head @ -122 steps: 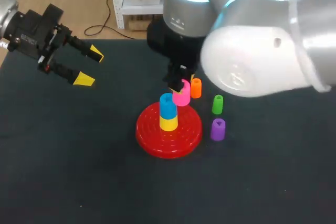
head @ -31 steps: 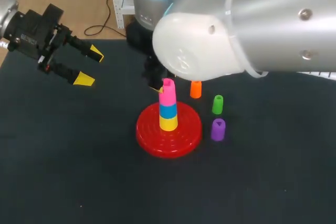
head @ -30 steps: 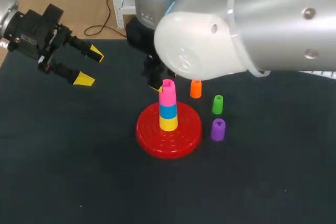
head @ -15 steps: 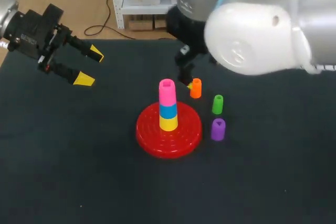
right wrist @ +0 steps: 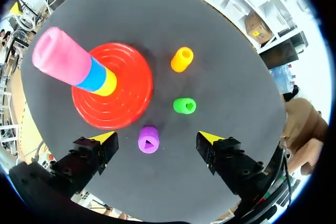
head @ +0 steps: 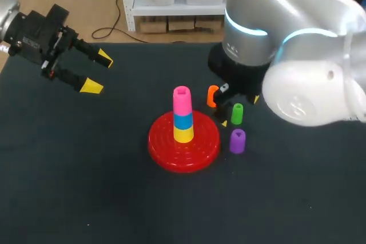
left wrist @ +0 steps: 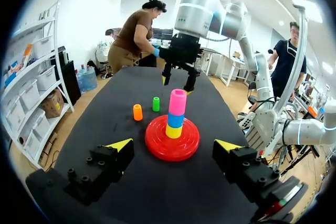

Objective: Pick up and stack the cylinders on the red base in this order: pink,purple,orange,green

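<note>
Pink cylinder (head: 182, 100) stacked, purple cylinder (right wrist: 148, 139) next!
Right hand (right wrist: 157, 138) spread open over it; likely light, rigid, slick plastic, so pinch the round sides mid-height.

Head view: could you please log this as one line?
pink cylinder: stacked; purple cylinder: on table; right gripper: open, empty; left gripper: open

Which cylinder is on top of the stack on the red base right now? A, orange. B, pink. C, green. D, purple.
B: the pink cylinder sits on top of the blue one on the red base, while orange, green and purple stand apart on the table.
</note>
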Action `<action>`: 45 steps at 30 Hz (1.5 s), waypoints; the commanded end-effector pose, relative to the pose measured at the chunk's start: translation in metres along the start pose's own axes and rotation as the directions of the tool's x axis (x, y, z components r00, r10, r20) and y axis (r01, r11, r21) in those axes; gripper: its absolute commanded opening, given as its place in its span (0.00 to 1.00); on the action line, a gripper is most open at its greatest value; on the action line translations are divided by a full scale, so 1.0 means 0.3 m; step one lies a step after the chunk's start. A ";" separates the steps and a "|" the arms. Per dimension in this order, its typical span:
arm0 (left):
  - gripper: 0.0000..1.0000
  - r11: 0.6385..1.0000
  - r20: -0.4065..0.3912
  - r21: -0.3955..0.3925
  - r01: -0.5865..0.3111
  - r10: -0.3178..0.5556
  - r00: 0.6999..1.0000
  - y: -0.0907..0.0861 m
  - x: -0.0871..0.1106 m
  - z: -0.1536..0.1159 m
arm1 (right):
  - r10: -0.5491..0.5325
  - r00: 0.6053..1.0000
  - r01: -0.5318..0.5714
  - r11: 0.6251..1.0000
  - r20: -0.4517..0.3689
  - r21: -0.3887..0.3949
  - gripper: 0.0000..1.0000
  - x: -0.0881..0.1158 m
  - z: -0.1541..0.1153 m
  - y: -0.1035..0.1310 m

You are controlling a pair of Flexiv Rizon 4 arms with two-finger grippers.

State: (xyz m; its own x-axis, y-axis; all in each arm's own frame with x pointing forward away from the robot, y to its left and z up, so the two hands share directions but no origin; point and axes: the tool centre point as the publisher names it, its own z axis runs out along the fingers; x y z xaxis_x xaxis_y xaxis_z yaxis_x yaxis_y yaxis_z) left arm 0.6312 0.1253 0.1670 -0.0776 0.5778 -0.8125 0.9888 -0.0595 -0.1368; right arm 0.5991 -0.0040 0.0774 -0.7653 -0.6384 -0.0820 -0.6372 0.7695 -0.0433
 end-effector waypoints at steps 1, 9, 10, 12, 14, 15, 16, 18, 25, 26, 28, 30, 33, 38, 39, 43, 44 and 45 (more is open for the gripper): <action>1.00 1.000 0.001 0.002 -0.002 0.002 1.000 0.004 0.002 0.000 | 0.009 0.999 -0.009 1.000 0.046 0.005 1.00 0.030 0.040 0.004; 1.00 1.000 0.001 0.002 -0.002 0.002 1.000 0.004 0.002 0.000 | 0.018 1.000 -0.018 1.000 0.003 -0.022 1.00 0.056 0.082 0.025; 1.00 1.000 0.001 0.002 -0.002 0.002 1.000 0.004 0.002 0.000 | 0.024 1.000 -0.024 0.999 -0.012 -0.023 1.00 0.056 0.094 0.024; 1.00 1.000 0.001 0.002 -0.002 0.002 1.000 0.004 0.002 0.000 | 0.027 0.999 -0.027 0.999 -0.019 -0.021 1.00 0.056 0.109 0.024; 1.00 1.000 0.001 0.002 -0.002 0.002 1.000 0.004 0.002 0.000 | 0.028 0.999 -0.029 0.999 -0.032 -0.030 1.00 0.055 0.120 0.028; 1.00 1.000 0.001 0.002 -0.002 0.002 1.000 0.004 0.002 0.000 | 0.021 0.999 -0.022 0.999 -0.037 -0.024 0.99 0.055 0.126 0.030; 1.00 1.000 0.001 0.002 -0.002 0.002 1.000 0.004 0.002 0.000 | 0.024 0.999 -0.025 0.999 -0.041 -0.026 0.97 0.055 0.131 0.032; 1.00 1.000 0.001 0.002 -0.002 0.002 1.000 0.004 0.002 0.000 | 0.025 0.999 -0.026 0.999 -0.043 -0.027 0.91 0.056 0.139 0.036; 1.00 1.000 0.001 0.002 -0.002 0.002 1.000 0.004 0.002 0.000 | 0.017 0.998 -0.019 0.999 -0.054 -0.031 0.54 0.059 0.160 0.053; 1.00 1.000 0.001 0.002 -0.002 0.002 1.000 0.004 0.002 0.000 | 0.018 0.998 -0.019 0.999 -0.056 -0.031 0.51 0.061 0.161 0.054; 1.00 1.000 0.001 0.002 -0.002 0.002 1.000 0.004 0.002 0.000 | 0.018 0.998 -0.019 0.999 -0.059 -0.030 0.49 0.064 0.167 0.054; 1.00 1.000 0.001 0.002 -0.002 0.002 1.000 0.004 0.002 0.000 | 0.018 0.998 -0.020 0.999 -0.062 -0.029 0.47 0.067 0.171 0.053; 1.00 1.000 0.001 0.002 -0.002 0.002 1.000 0.004 0.002 0.000 | 0.021 0.998 -0.023 0.999 -0.065 -0.027 0.46 0.074 0.173 0.048; 1.00 1.000 0.001 0.002 -0.002 0.002 1.000 0.004 0.002 0.000 | 0.028 0.998 -0.029 0.999 -0.064 -0.025 0.44 0.083 0.169 0.041; 1.00 1.000 0.001 0.002 -0.002 0.002 1.000 0.004 0.002 0.000 | 0.028 0.998 -0.030 0.999 -0.062 -0.025 0.44 0.083 0.166 0.040; 1.00 1.000 0.001 0.002 -0.002 0.002 1.000 0.004 0.002 0.000 | 0.030 0.998 -0.032 0.999 -0.057 -0.026 0.43 0.085 0.161 0.038; 1.00 1.000 0.001 0.002 -0.002 0.002 1.000 0.004 0.002 0.000 | 0.029 0.998 -0.031 0.999 -0.056 -0.027 0.42 0.085 0.159 0.038; 1.00 1.000 0.001 0.002 -0.002 0.002 1.000 0.004 0.002 0.000 | 0.029 0.998 -0.030 0.999 -0.055 -0.028 0.42 0.085 0.158 0.039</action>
State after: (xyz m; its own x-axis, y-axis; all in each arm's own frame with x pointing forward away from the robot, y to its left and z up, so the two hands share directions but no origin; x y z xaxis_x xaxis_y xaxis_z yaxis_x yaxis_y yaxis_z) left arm 0.6312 0.1252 0.1670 -0.0776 0.5778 -0.8125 0.9888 -0.0595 -0.1367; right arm 0.5793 -0.0082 0.0262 -0.7872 -0.6164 -0.0208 -0.6163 0.7874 -0.0123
